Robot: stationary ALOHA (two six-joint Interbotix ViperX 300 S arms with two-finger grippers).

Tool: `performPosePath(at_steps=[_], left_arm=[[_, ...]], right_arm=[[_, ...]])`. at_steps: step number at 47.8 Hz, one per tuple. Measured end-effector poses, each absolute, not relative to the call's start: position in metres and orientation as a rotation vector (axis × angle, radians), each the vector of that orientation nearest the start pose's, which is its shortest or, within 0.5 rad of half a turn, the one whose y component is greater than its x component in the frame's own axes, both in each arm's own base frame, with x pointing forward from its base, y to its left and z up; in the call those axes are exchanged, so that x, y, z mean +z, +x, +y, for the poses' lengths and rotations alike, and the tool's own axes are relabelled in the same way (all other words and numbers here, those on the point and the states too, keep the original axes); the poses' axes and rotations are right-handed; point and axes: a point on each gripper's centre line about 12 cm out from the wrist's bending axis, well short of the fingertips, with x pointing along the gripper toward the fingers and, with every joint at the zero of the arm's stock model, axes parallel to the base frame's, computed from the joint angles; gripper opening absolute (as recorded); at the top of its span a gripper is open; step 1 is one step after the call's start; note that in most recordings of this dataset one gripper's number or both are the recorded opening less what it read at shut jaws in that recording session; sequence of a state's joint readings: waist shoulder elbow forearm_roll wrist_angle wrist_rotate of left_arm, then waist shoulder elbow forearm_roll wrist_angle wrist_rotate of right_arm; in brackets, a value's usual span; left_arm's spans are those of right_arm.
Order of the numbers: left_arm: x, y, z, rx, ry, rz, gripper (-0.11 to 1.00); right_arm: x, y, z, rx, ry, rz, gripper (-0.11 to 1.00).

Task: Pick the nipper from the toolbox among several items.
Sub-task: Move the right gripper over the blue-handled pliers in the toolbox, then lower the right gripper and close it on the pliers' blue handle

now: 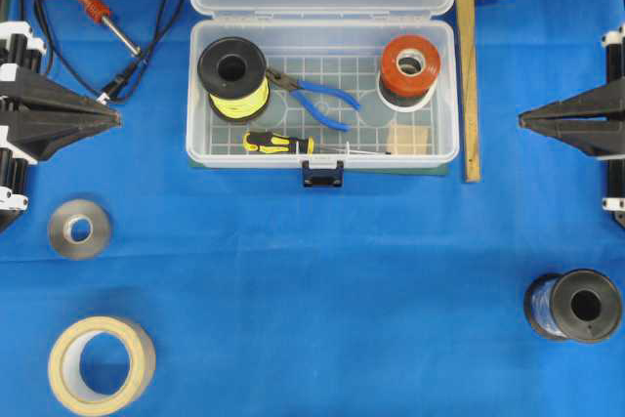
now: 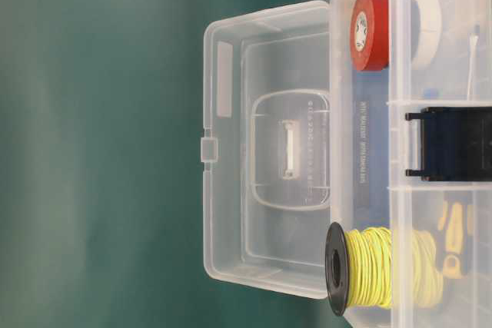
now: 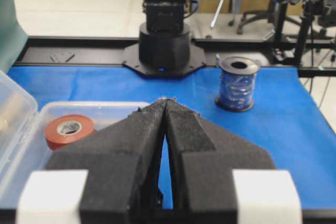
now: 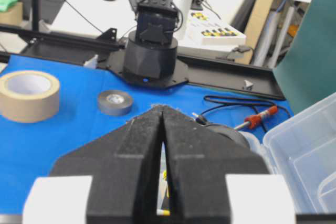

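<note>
The clear toolbox (image 1: 444, 95) stands open at the back middle of the blue cloth, lid folded back. The blue-handled nipper (image 1: 317, 97) lies on its grid floor in the middle, dark jaws pointing left toward a yellow wire spool (image 1: 233, 78). My left gripper (image 1: 115, 118) is shut and empty at the left edge, well clear of the box; its tips meet in the left wrist view (image 3: 166, 102). My right gripper (image 1: 523, 121) is shut and empty at the right edge, as its wrist view (image 4: 161, 109) shows. The box also shows in the table-level view (image 2: 361, 151).
In the box: a yellow-and-black screwdriver (image 1: 278, 143), red tape on a white roll (image 1: 410, 63), a small wooden block (image 1: 410, 139). Outside: red soldering iron with cord (image 1: 90, 5), grey tape (image 1: 79, 229), tan tape (image 1: 101, 363), blue wire spool (image 1: 573, 306), wooden mallet (image 1: 472, 65).
</note>
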State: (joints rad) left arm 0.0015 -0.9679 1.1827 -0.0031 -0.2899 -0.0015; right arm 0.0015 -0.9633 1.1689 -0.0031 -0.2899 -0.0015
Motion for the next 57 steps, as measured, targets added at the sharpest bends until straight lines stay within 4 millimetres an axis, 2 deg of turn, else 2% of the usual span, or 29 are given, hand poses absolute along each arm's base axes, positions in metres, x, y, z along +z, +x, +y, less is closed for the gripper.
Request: performPosePath(at_steps=[10,19,24,27,31,37,39,47,57], left_arm=[[0.293,0.196,0.001,0.01,-0.028,-0.086,0.0],[0.293,0.196,0.001,0.008,-0.028,-0.086,0.0],[0.293,0.196,0.001,0.01,-0.028,-0.086,0.0],[0.293,0.196,0.001,0.009,-0.03,-0.086,0.0],[0.293,0.196,0.001,0.01,-0.031,-0.086,0.0],[0.293,0.196,0.001,0.01,-0.036,-0.084,0.0],[0.293,0.196,0.001,0.01,-0.036,-0.084,0.0],[0.292,0.196,0.001,0.01,-0.043,-0.083,0.0],[0.292,0.196,0.002,0.01,-0.046,-0.081,0.0]], right_arm=[[0.296,0.21,-0.008,-0.037,0.013,0.014,0.0],[0.301,0.239,-0.034,-0.142,0.029,0.149,0.0],[0.297,0.262,-0.047,-0.178,0.04,0.245,0.01],[0.295,0.274,-0.054,-0.196,0.048,0.298,0.09],[0.29,0.296,-0.067,-0.222,0.06,0.385,0.32],[0.271,0.327,-0.085,-0.25,0.075,0.525,0.7],[0.266,0.338,-0.091,-0.257,0.075,0.567,0.75],[0.235,0.378,-0.114,-0.275,0.081,0.73,0.67],[0.185,0.408,-0.126,-0.273,0.09,0.87,0.67]])
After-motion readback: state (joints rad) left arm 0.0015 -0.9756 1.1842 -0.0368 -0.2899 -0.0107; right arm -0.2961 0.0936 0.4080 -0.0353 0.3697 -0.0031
